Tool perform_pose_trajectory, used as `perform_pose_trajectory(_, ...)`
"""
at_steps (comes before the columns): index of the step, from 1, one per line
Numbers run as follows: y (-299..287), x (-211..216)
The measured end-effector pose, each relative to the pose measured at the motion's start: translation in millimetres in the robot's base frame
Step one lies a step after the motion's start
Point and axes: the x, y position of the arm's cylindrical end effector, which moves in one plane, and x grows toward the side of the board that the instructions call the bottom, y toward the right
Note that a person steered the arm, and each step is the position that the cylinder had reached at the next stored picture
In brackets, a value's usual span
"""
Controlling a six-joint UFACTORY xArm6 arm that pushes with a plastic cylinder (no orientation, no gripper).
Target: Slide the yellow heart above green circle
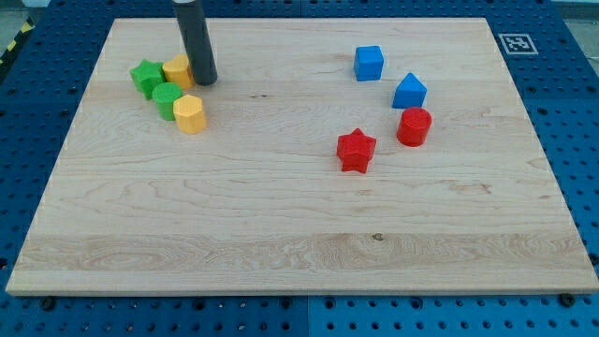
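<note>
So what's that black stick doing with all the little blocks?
That stick is my tip, and I use it to push blocks around the wooden board. Right now it sits against the right side of the yellow heart, which is just above the green circle. A green star and another yellow block crowd close by. The blue and red blocks are far off on the view's right, untouched.

Bright, even overhead light | soft short shadows under blocks | no harsh glare on wooden board [299, 225] | sharp focus throughout | rod [197, 37] slightly blurred | mild perspective slant at edges
</note>
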Motion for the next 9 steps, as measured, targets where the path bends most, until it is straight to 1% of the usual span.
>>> perform_pose_trajectory(1,11.8,-25.5)
perform_pose_trajectory(2,-2.0,-49.7)
perform_pose_trajectory(3,-54.9,-52.0)
perform_pose_trajectory(4,-73.0,-52.0)
perform_pose_trajectory(6,-59.5,-49.1)
perform_pose_trajectory(9,-17.8,-2.7)
